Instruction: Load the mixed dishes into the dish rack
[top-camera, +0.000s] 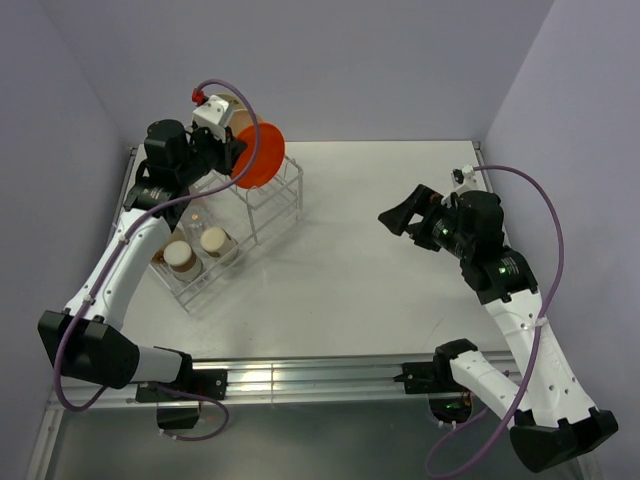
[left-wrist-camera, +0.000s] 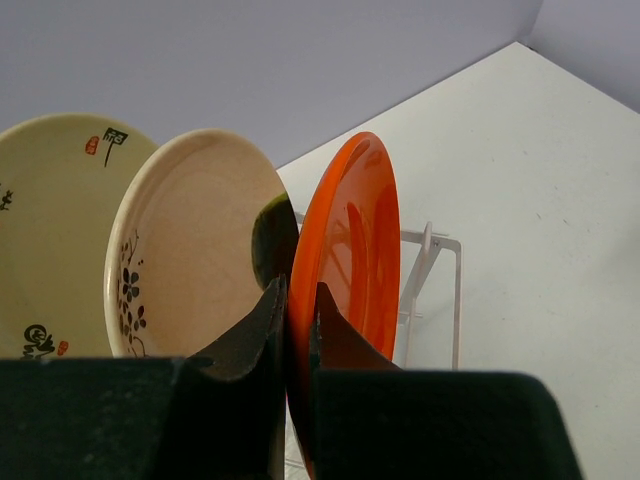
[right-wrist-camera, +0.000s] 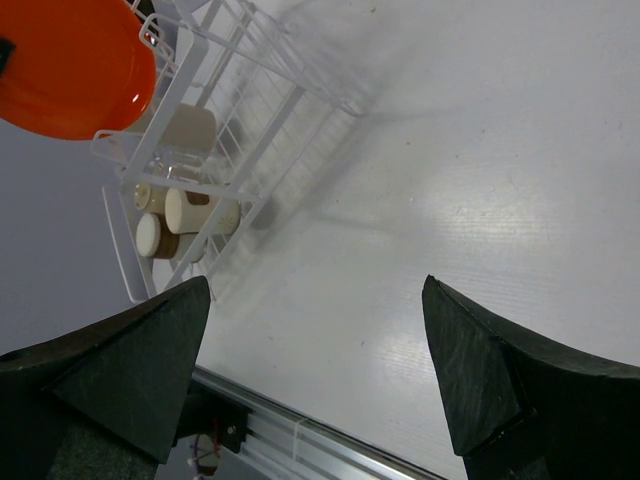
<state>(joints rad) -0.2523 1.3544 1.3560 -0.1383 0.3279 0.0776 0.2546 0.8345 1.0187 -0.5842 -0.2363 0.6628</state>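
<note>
**Orange plate** (left-wrist-camera: 352, 245): was held upright, rim pinched between the jaws of the left gripper (left-wrist-camera: 296, 303), in the tall slotted end of the dish rack (top-camera: 272, 205), beside the cream plates (left-wrist-camera: 185, 255).
**Right gripper** (right-wrist-camera: 315, 330): hung with jaws spread, empty, well apart from the rack.
**Step judged:** slotting the plate. The next move called for letting go of the rim.

Gripper (right-wrist-camera: 316, 290) spread wide above the bench (right-wrist-camera: 450, 150); at its left edge the rack (right-wrist-camera: 250, 120) holds cups (right-wrist-camera: 200, 212), an orange plate (right-wrist-camera: 75, 70) at its tall end
</note>
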